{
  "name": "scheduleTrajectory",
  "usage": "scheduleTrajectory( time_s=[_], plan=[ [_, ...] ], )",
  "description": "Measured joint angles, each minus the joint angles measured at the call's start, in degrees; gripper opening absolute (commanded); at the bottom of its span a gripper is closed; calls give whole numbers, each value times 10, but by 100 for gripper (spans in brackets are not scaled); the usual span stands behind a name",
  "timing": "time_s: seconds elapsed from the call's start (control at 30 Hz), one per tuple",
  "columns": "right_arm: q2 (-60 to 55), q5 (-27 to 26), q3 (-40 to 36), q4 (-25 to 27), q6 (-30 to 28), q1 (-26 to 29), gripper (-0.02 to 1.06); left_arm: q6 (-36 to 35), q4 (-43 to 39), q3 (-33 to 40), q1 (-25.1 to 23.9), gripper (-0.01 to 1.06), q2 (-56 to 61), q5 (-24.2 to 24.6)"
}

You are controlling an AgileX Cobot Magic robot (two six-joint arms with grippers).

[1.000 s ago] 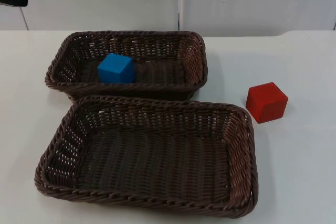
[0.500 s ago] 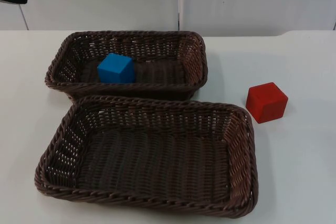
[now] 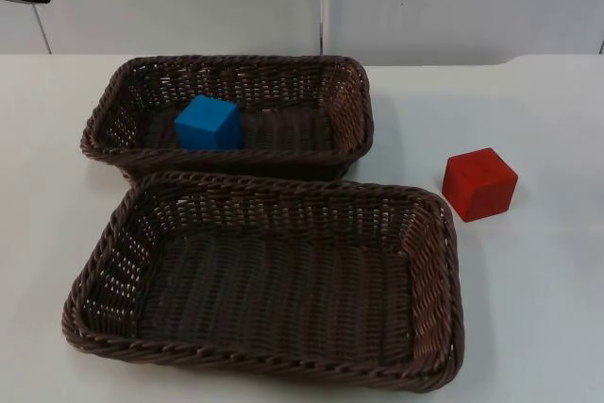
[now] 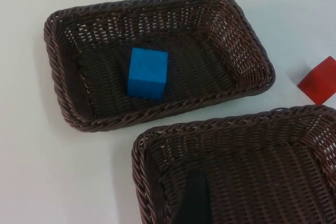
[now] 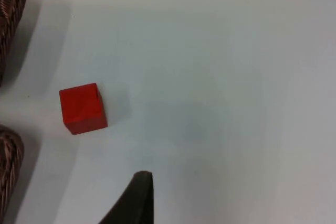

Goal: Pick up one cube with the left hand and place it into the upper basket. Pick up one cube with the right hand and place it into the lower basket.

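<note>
Blue cube (image 3: pixel 209 123) inside upper basket (image 3: pixel 351 101), lower basket (image 3: pixel 429 280) with nothing inside, red cube (image 3: pixel 479 183) on table (image 3: pixel 547 280), left gripper (image 4: pixel 194 203) over lower basket and right gripper (image 5: pixel 137 198) near red cube, finger state cannot be told.

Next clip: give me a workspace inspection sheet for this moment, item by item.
Surface: white table, ending at a grey partition wall.
Job's things: blue cube lies in the upper basket; lower basket holds no cube; red cube sits on the table to the right of the baskets.
Clutter: nothing seen.
Grippers: left gripper fingertip above the lower basket; right gripper fingertip above bare table, apart from the red cube.
Cables: left out.
Surroundings: partition wall.
</note>
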State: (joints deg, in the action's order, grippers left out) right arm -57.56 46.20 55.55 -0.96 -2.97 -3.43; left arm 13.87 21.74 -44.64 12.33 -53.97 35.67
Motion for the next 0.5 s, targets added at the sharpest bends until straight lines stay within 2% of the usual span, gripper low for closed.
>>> scheduleTrajectory(
  time_s=[0.5],
  plan=[
    [-181, -9, 93, 0, -13, -1, 105, 0, 13, 0, 0, 69, 0, -2]
  ],
)
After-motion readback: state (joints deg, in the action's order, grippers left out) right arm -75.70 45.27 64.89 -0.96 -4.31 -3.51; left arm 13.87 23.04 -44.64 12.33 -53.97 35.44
